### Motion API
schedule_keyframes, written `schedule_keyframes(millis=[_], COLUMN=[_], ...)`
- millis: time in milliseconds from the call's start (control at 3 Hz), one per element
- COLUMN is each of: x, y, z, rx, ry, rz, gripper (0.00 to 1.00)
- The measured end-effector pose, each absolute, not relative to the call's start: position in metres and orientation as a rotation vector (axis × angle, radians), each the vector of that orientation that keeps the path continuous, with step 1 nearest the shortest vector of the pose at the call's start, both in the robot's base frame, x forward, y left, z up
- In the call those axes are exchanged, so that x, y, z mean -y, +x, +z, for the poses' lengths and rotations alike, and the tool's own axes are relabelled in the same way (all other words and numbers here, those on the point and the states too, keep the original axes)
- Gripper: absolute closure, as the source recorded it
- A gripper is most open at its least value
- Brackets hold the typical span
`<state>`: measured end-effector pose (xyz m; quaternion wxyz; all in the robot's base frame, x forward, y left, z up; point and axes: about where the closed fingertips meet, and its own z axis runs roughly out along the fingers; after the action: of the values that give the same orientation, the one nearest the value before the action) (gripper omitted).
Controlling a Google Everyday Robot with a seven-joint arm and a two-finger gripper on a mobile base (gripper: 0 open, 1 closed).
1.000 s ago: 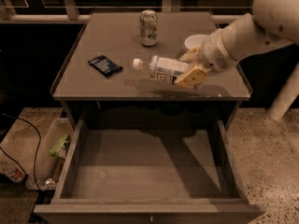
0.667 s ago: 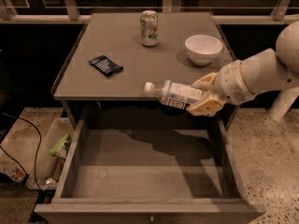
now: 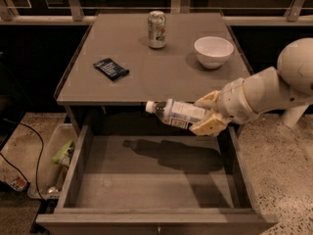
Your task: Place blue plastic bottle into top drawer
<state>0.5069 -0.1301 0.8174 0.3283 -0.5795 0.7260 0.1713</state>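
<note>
Midway through, the tool point(image 3: 206, 114) at centre right pinches the blue plastic bottle point(image 3: 177, 113) above the open top drawer point(image 3: 146, 192); lowering and release are left.

Gripper point(image 3: 204, 114) clamped on blue plastic bottle point(image 3: 178, 113), over top drawer's point(image 3: 77, 163) rear right; arm enters from right, roughly horizontal.

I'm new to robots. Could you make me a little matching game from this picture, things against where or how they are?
1 blue plastic bottle
2 can
3 bowl
4 top drawer

A upright, at the tabletop's back
B pulled open below the tabletop
C held sideways in the gripper, over the drawer
D white, open side up

Pairs: 1-C, 2-A, 3-D, 4-B
</note>
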Motion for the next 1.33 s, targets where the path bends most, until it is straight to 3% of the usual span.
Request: schedule_keyframes(millis=[667,1333], x=[0.092,0.064], y=[0.452,0.498], z=[0.753,0.7], rx=[-1.945,-1.913], ry=[-1.491,-1.417], rz=[0.533,0.38], gripper=[1.0,1.0])
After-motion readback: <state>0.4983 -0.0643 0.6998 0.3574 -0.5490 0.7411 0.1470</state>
